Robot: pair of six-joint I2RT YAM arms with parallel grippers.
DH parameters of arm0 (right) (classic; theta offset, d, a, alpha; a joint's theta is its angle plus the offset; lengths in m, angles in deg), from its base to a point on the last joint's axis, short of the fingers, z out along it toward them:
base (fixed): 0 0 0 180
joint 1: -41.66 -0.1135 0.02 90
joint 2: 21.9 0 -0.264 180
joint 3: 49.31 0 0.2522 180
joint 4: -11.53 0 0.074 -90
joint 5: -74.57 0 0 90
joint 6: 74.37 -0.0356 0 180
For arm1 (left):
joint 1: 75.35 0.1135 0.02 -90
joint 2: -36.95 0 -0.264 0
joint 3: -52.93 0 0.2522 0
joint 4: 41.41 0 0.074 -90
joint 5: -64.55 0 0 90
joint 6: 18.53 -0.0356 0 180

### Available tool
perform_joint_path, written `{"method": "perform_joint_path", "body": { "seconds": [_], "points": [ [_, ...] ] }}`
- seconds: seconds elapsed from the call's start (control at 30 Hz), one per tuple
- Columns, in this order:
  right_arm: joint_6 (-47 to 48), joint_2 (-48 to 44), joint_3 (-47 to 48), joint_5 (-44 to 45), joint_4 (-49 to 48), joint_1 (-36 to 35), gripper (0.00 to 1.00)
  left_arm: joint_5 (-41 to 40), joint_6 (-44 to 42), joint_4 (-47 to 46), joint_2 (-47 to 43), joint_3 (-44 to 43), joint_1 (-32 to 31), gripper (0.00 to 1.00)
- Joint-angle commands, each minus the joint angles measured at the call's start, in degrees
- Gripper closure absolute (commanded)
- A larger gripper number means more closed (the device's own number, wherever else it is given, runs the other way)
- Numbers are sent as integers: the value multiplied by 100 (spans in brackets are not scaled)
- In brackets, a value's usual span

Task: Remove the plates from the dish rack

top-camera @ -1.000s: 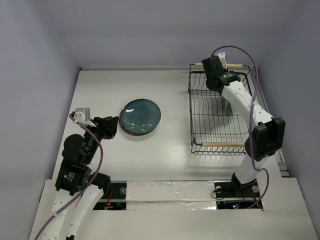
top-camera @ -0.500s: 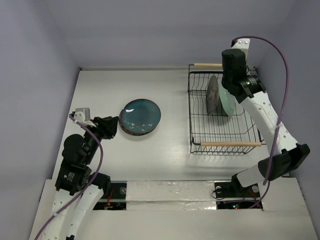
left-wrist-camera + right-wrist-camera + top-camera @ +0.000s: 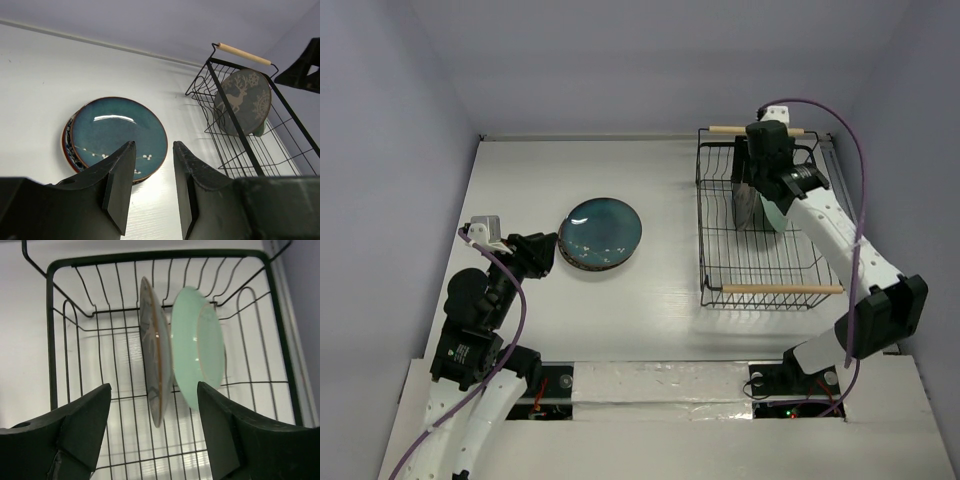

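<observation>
The black wire dish rack (image 3: 768, 289) stands at the right. Two plates stand on edge in it: a brown one (image 3: 744, 200) with a pale deer motif (image 3: 242, 100) and a mint green one (image 3: 772, 212). My right gripper (image 3: 757, 180) hangs over them, open. In the right wrist view its jaws (image 3: 154, 386) stand wide on either side of the brown plate (image 3: 155, 365) and the mint plate (image 3: 197, 345), touching neither. A dark teal plate (image 3: 601, 232) tops a stack on the table. My left gripper (image 3: 545, 250) rests beside it, narrowly open and empty (image 3: 154, 143).
Under the teal plate (image 3: 117, 132) the rims of a red and a blue-patterned plate (image 3: 67, 145) show. The rack's far wooden handle (image 3: 740, 129) lies behind my right wrist. Walls close the table at the back and on both sides.
My right gripper lifted towards the rack's back, then came down over the two plates, and its jaws opened wide. The left arm and the stack have not moved.
</observation>
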Motion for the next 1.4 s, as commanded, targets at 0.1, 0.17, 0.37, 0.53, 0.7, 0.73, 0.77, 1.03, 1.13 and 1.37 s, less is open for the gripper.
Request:
{"method": "perform_joint_path", "body": {
  "seconds": [0.1, 0.17, 0.37, 0.53, 0.7, 0.73, 0.77, 1.03, 1.13, 1.37],
  "points": [
    [-148, 642, -52, -76, -625, 90, 32, 27, 6, -253, -41, 44, -34, 67],
    [-139, 783, -26, 47, -678, 152, 36, 27, -3, -262, -32, 44, -34, 67],
    [-43, 1302, 211, 171, -644, 346, 43, 44, -3, -262, -15, 44, -34, 67],
    [54, 1592, 448, 381, -573, 398, 66, 35, -3, -253, 3, 44, -34, 67],
    [63, 1426, 528, 610, -520, 398, 100, 35, -11, -271, 12, 44, -34, 66],
    [81, 1347, 528, 619, -529, 398, 100, 44, -3, -271, 3, 35, -34, 66],
    [107, 1268, 528, 619, -529, 398, 100, 44, -11, -271, 3, 44, -34, 66],
    [160, 477, 607, 759, -573, 398, 100, 44, -3, -262, -32, 44, -34, 66],
    [142, 301, 625, 751, -617, 398, 100, 44, -3, -262, -32, 44, -34, 66],
    [326, 195, 677, 1260, -564, 398, 100, 35, 6, -245, -41, 44, -34, 66]
  ]
}}
